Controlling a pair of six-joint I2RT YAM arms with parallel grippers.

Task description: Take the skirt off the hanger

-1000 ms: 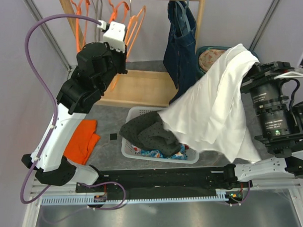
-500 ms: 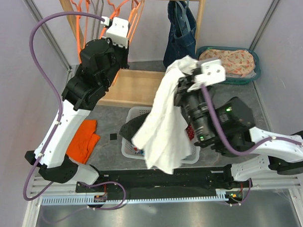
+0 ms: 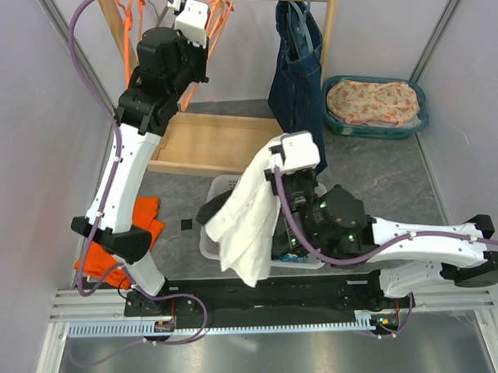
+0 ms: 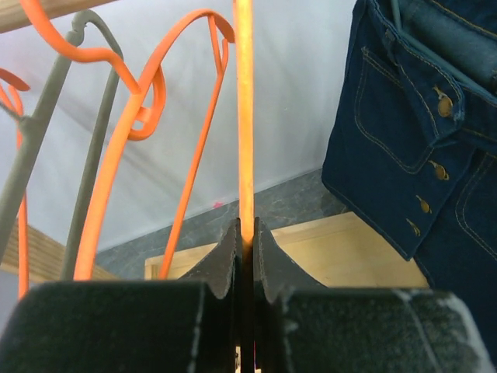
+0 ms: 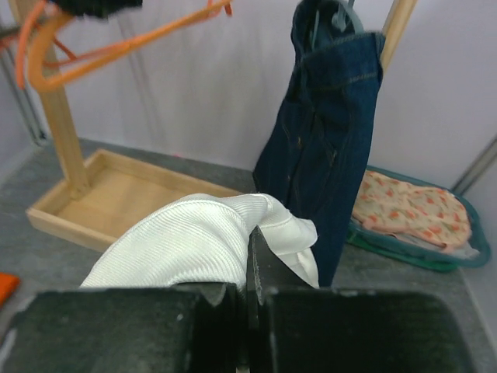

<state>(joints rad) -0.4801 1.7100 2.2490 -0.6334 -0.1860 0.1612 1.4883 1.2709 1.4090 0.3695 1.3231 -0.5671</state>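
Since a second ago the right arm has swung from 3 o'clock to centre, and overhead the white skirt (image 3: 248, 215) now drapes over the laundry basket (image 3: 204, 249). Left wrist view: the left gripper (image 4: 244, 242) pinches an orange hanger (image 4: 244, 116) at 12 o'clock. Right wrist view: the right gripper (image 5: 250, 260) is clamped on the skirt's fold at 6 o'clock.

The white garment (image 5: 194, 241) is ribbed matt cloth; the orange hanger (image 4: 245, 116) smooth plastic (faintly glossy); the tray (image 3: 206, 143) bare wood.
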